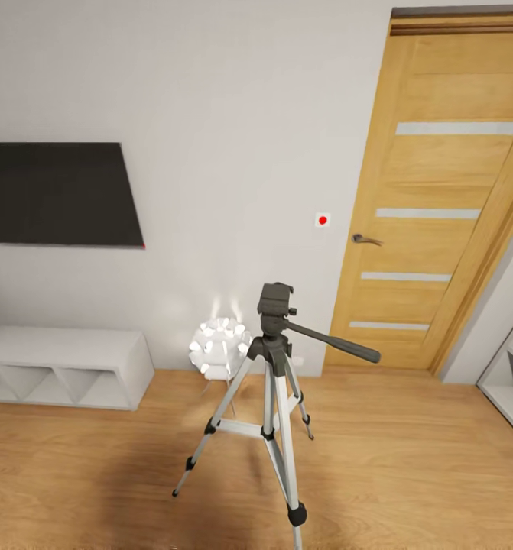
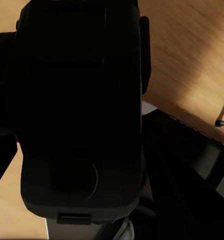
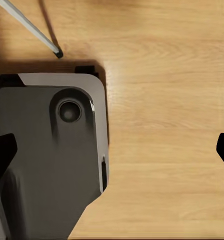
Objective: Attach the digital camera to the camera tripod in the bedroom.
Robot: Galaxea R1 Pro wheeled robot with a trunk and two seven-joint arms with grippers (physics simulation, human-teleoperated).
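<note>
Camera tripod (image 1: 271, 389) upright on wood floor (image 1: 409, 458), mid-room; pan handle (image 1: 334, 342) pointing right. Black digital camera (image 2: 79, 110) close against left wrist lens; left tool grip on it: cannot tell. Right tool (image 3: 112, 150) wide open, empty, above floor beside grey robot base (image 3: 46, 160); tripod foot (image 3: 58, 53) near. Far: door (image 1: 439, 198), globe lamp (image 1: 219, 347), cube shelf (image 1: 65, 367).

Silver-legged camera tripod (image 1: 275, 397), honey-coloured door (image 1: 439, 198)
</note>
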